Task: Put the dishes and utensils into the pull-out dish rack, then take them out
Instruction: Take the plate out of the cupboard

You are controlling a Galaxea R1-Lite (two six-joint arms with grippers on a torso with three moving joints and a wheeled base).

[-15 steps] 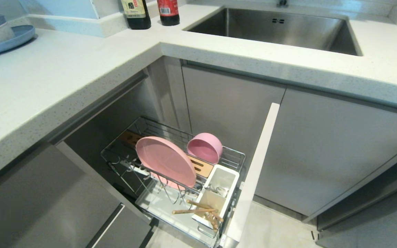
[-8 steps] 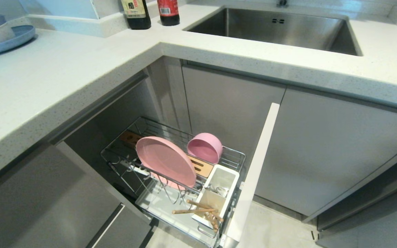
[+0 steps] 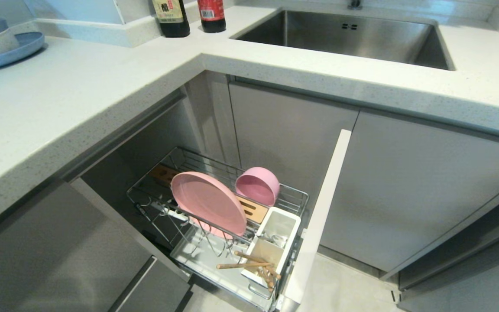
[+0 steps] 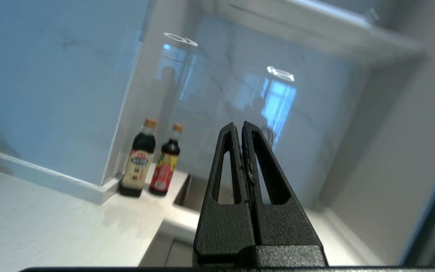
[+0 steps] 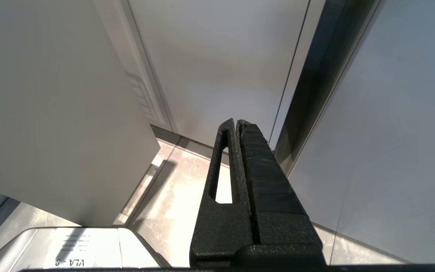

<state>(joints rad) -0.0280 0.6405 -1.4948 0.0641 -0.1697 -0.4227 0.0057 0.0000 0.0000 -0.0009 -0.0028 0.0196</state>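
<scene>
While you look down from the head view, you see neither arm; the rack stands pulled out below the worktop, beside the open cabinet door. The plate stands on edge among the prongs, leaning back, and the bowl sits tipped on its side just behind it, near the wooden strip. The chopsticks lie tilted across the front compartment of the white cup; metal glints in the rear compartment, probably the spoon, though you cannot tell for sure. Loading looks done, so unloading is the likely step. Both pink pieces look light, stiff and matte, so they should not slip much; take the plate by its upper rim and lift it straight up out of the prongs, and pinch the bowl by its lip. The chopsticks are thin and light and may roll or part, so grip both together near their free ends. From the left wrist view, your left pincer has its fingers pressed together on nothing, aimed up at the wall above the sink, right of two sauce bottles, well away from the rack. From the right wrist view, your right pincer is likewise closed and empty, pointing at cabinet fronts and floor.
</scene>
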